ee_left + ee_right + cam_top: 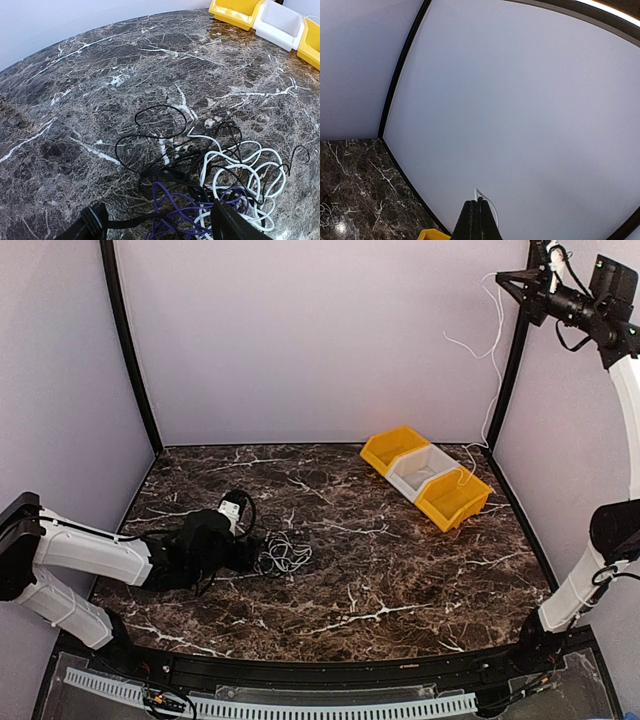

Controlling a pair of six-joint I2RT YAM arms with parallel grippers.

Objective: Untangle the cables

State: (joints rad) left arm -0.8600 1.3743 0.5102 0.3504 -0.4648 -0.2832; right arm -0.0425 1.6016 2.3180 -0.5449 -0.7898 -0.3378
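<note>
The left arm lies low across the left part of the bench (400, 590), a dark slab of marble with white veins. The left hand (156, 215) is held a little above the surface with its two fingers (92, 224) spread wide. It is open and grips nothing.

The tangle of cables (220, 175) lies on the bench at the tip of that hand, left of centre in the top view. In the left wrist view the near edge of the tangle reaches in between the spread fingers. A purple cord (172, 207) is bunched there, with black strands crossing over it. To its right a white cord is looped back and forth in tight curls. A thin black cord (150, 135) runs out of the heap away from the hand and makes two open loops flat on the marble.

Farther right, toward the back of the bench, three small bins (425, 475) stand touching in a slanted row: yellow, white, yellow.

The right arm is raised high in the back right corner, well apart from the tangle. The right hand (502, 278) is closed, its fingers pressed together on a separate thin white cord (496, 360). A short bit of that cord curls out past the fingertips in the right wrist view. In the top view the rest hangs from the hand down along the black corner post of the enclosure. Its lower end reaches the bins at the nearer yellow one.
</note>
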